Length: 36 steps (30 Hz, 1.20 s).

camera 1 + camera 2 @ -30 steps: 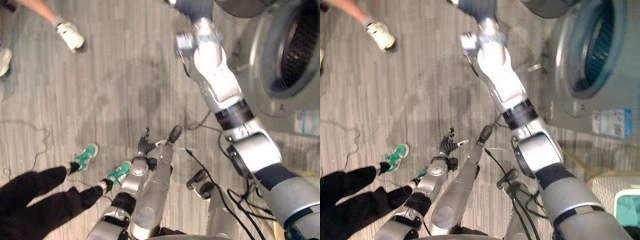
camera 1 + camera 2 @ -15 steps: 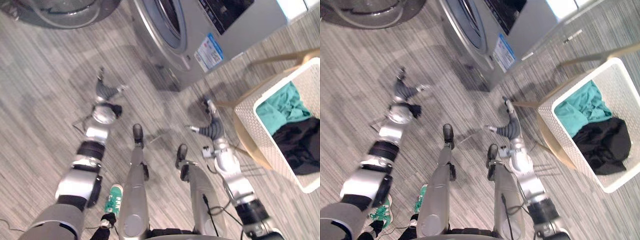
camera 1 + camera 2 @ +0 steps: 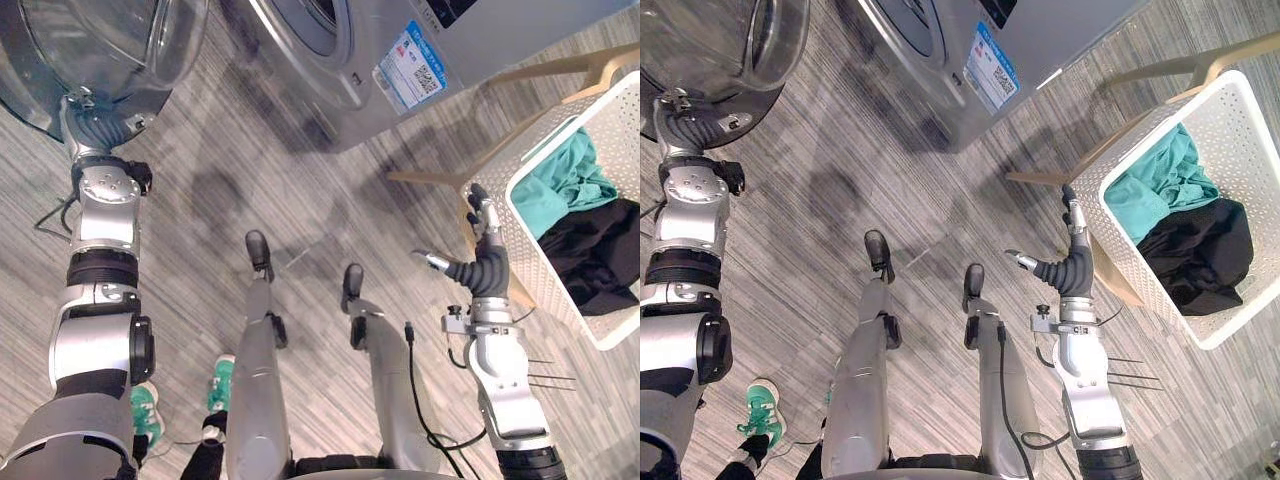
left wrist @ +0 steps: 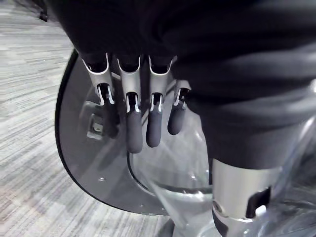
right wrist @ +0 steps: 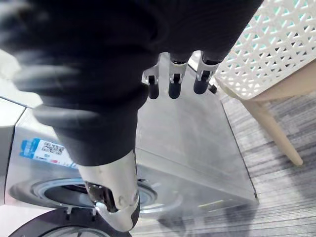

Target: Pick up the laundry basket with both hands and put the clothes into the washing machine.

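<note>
White lattice-walled plastic laundry basket [image 3: 530, 150], off to the robot's right, perched on what looks like a pale wooden chair [image 3: 432, 178] beside the silver front-loading washing machine [image 3: 330, 60]. Loaded with a crumpled teal garment [image 3: 1155, 190] and a black garment [image 3: 1195, 255], both lying below the rim. Not yet lifted, not yet gripped. Right hand [image 3: 485, 270] raised just beside the near wall of the basket, fingers straight and spread from the thumb, holding nothing; contact with the wall impossible to judge. Left hand [image 4: 138, 128] well apart from the basket, up by the open round glass door [image 3: 110, 40] of the machine, fingers hanging relaxed and empty. Probably light for its bulk: thin rigid plastic, soft cloth inside, little weight to shift. Likely some flex in the walls under a squeeze, so better hooked under the rim than pinched at the lattice. Best taken on two opposite sides, one hand each, and kept level against the clothes sliding to one end. Smooth plastic, possibly slippery against bare fingertips; open holes apt to snag a dark tip. No handle cut-outs to be made out. Left hand to be brought across first.
</note>
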Available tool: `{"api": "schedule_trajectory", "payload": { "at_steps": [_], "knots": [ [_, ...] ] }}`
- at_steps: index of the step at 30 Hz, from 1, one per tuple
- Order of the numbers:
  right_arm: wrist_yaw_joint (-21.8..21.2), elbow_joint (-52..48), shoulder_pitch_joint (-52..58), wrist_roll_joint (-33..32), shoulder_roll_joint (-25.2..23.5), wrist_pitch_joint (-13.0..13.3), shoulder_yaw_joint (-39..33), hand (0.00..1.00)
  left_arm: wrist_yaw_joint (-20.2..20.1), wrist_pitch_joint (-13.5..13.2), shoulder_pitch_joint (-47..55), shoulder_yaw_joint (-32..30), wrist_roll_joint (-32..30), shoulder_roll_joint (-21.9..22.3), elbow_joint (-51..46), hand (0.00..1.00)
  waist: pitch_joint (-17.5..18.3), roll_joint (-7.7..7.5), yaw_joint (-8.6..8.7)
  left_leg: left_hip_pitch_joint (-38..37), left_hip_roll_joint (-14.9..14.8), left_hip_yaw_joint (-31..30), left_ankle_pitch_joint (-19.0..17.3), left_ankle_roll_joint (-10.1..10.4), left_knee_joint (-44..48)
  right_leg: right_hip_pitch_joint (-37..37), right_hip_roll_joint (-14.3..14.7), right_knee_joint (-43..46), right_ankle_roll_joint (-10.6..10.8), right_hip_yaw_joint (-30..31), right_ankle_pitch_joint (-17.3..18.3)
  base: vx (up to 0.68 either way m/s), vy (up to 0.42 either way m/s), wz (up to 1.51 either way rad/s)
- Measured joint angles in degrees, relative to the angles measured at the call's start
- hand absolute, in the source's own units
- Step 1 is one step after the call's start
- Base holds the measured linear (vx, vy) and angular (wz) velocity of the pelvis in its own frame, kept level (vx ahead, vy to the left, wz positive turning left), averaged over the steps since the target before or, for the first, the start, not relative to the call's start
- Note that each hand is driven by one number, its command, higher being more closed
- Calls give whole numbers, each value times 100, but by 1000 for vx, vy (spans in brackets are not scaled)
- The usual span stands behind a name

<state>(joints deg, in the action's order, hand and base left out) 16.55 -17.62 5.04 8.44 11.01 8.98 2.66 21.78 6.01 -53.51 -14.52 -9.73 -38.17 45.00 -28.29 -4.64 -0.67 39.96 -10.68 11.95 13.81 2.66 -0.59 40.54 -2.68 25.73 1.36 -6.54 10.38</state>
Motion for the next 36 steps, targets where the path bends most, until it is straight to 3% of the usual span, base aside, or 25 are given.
{"api": "schedule_trajectory", "payload": {
  "at_steps": [7,12,15,16,20,22,23,26,28,30,31,33,35,36],
  "knots": [
    [1,-233,32,-5,-5,130,8,0,214,-11,290,-243,6,-110,-447,0,1,0,16,9,62,161,-35,-53,275,-119,-112,60,8,-43,31,33,4,9],
    [33,-550,-15,2,-92,119,9,0,202,-277,1799,-244,386,577,-1544,0,13,0,-19,-413,-3,306,-385,-72,750,-776,-143,23,0,-105,149,1,-11,5],
    [73,-649,-81,7,-115,-20,-96,0,93,-432,3068,-77,743,1473,-2143,0,64,5,-42,-811,-15,436,-618,-70,951,-1184,-168,21,12,-13,227,-21,9,-18],
    [71,-628,-64,7,-134,-117,-223,0,-122,-509,3832,183,830,2025,-2205,0,439,21,-28,-899,-21,541,-778,-61,1047,-1244,-191,15,30,61,271,11,13,-17],
    [16,-539,-92,9,-185,-187,-471,0,-655,-678,4892,585,925,2715,-2079,0,920,53,-20,-1447,-43,824,-952,-34,1082,-1629,-172,-112,60,363,284,58,-3,-38],
    [-55,-221,-144,10,-208,-204,-570,0,-886,-769,5267,789,907,2861,-1643,0,1242,80,-11,-1780,-47,1077,-1040,-11,1075,-1831,-108,-261,110,670,228,90,10,-84],
    [-89,112,-189,15,-209,-227,-682,0,-1056,-774,5469,814,879,2987,-1143,0,1448,172,43,-2024,-91,1304,-1136,1,1073,-1993,-17,-476,149,946,100,76,18,-91],
    [-185,752,-406,37,-206,-338,-839,0,-1188,-766,5711,814,699,3092,-547,0,1602,295,189,-2355,-171,1659,-1284,24,1038,-2165,102,-911,239,1454,-206,88,39,-126],
    [-197,1137,-567,83,-211,-446,-874,0,-1223,-753,5870,801,556,3098,-162,0,1599,306,226,-2746,-351,2258,-1459,57,1031,-2210,-44,-1202,215,1022,-472,46,29,-152],
    [-236,1427,-521,120,-219,-458,-877,0,-1386,-750,6166,805,217,3108,27,0,1625,334,305,-3386,-482,2834,-1722,252,1100,-2595,-509,-1324,-14,-392,-540,62,53,-133],
    [-249,1449,-472,121,-213,-458,-891,0,-1412,-749,6197,805,182,3101,113,0,1665,350,302,-3497,-548,2942,-1783,340,1157,-2687,-544,-1364,1,-568,-566,104,39,-115],
    [-290,1448,-326,137,-194,-438,-926,0,-1415,-747,6227,806,-8,3086,348,0,1821,436,329,-3655,-770,3146,-1916,481,1414,-2765,-384,-1390,97,-504,-631,134,-58,-81],
    [-333,1489,-96,166,-151,-438,-940,0,-1412,-746,6228,782,-189,3078,417,0,1898,540,307,-3706,-1383,3214,-2069,601,2285,-2848,-56,-1350,-36,-251,-466,181,-163,-84],
    [-357,1538,-49,188,-143,-440,-936,0,-1411,-745,6235,769,-225,3075,417,0,1896,544,299,-3628,-1594,3056,-2046,555,2725,-2920,-1,-1321,-68,-207,-436,201,-170,-75]
  ]
}}
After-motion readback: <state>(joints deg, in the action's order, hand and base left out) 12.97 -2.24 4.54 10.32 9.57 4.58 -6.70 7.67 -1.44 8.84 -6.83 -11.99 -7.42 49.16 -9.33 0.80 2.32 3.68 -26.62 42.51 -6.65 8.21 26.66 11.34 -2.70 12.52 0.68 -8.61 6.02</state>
